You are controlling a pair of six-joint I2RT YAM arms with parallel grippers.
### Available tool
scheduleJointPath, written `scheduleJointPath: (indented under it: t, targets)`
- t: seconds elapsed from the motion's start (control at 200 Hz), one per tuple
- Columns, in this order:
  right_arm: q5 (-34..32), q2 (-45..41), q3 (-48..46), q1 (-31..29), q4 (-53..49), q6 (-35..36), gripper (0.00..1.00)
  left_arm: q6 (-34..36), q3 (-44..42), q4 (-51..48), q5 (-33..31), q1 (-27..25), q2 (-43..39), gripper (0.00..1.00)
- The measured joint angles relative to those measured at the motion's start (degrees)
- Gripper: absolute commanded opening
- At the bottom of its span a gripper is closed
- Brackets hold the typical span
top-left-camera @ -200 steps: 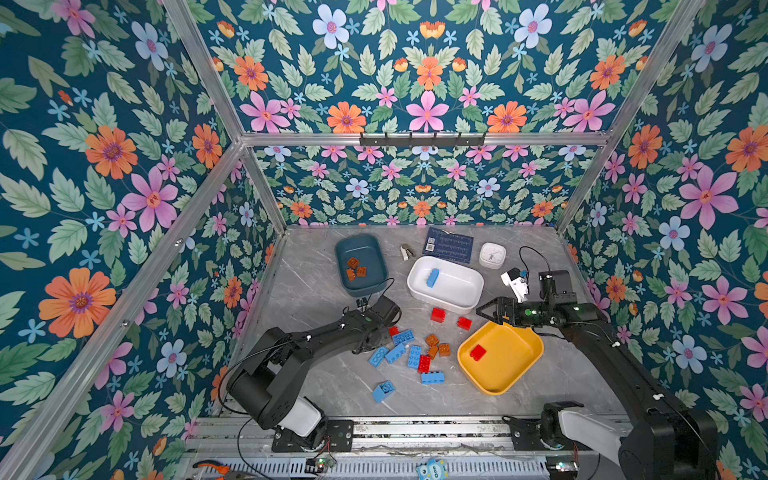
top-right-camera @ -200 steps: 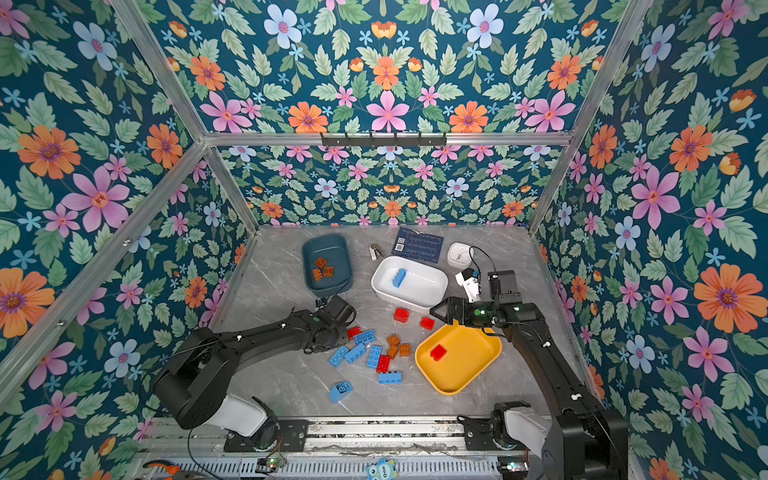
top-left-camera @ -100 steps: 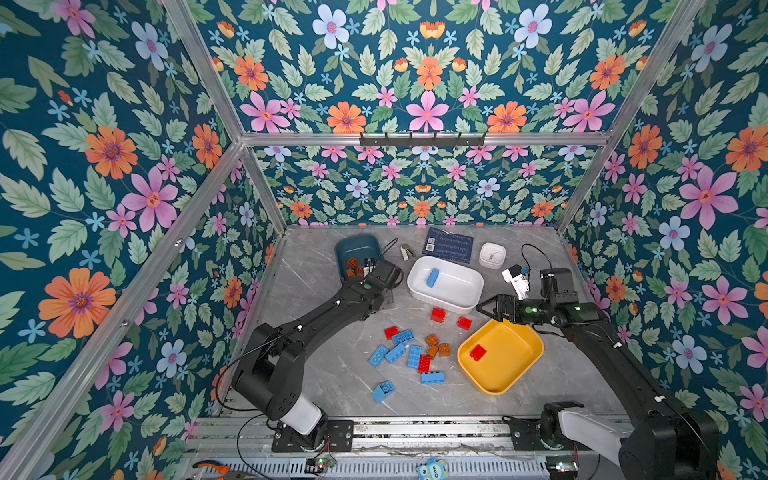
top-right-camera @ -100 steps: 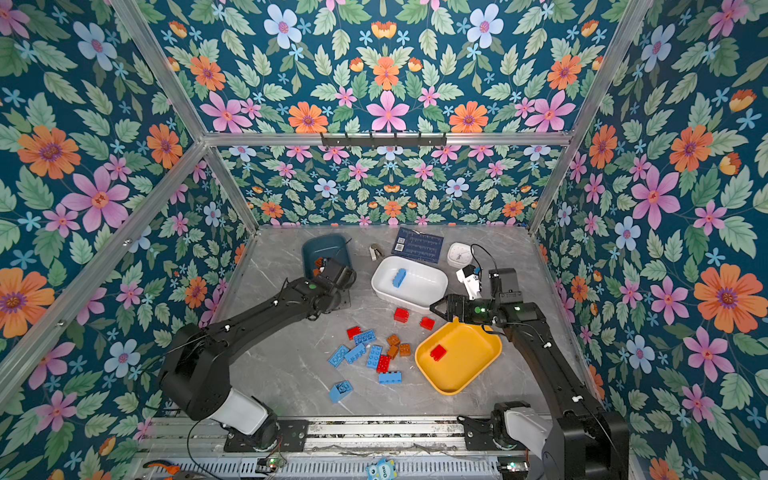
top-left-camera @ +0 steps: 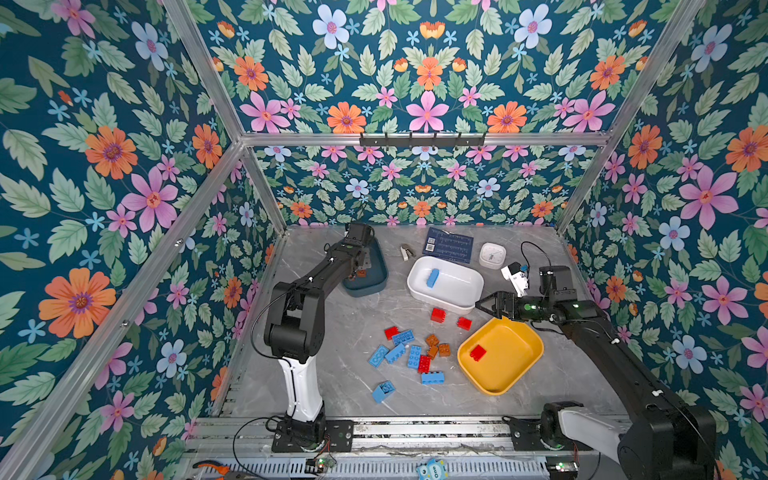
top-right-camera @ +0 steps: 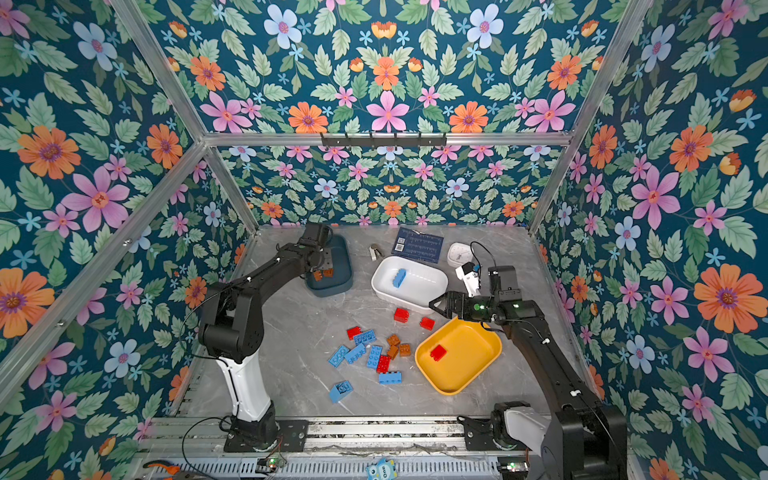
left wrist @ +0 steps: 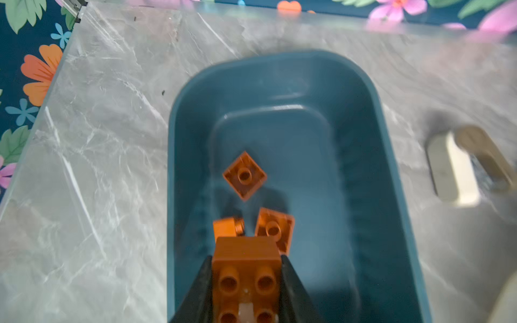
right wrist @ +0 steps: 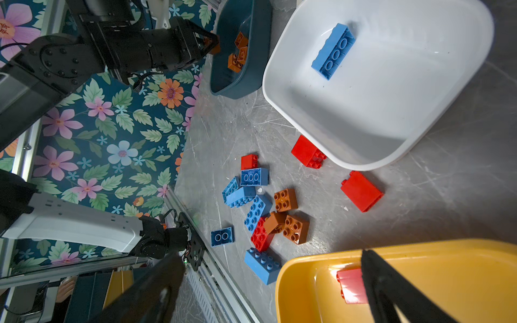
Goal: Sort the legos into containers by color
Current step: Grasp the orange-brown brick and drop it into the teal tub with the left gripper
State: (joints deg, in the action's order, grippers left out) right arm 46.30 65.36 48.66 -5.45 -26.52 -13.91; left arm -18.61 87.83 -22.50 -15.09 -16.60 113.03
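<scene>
My left fingers (left wrist: 293, 285) grip an orange-brown brick (left wrist: 246, 268) over the teal tub (left wrist: 372, 167), where its colour-mates (left wrist: 244, 176) lie; right fingers (right wrist: 391, 285) hang open, empty.

The left hand (left wrist: 246, 261) has carried an orange lego (left wrist: 246, 251) from the pile (top-left-camera: 412, 357) to over the teal tub (left wrist: 372, 167).
</scene>
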Motion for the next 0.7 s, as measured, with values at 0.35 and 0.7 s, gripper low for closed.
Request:
scheduleJointPath:
  t: [0.35,0.7]
  targets:
    - [0.0,0.5,-0.6,0.0,1.2,0.0,0.99,2.3,9.5,2.3,5.8,1.7,10.5,0.51]
    - [0.4,0.7,-0.6,0.0,1.5,0.0,0.99,2.3,6.3,-0.5,11.2,1.3,3.2,0.86]
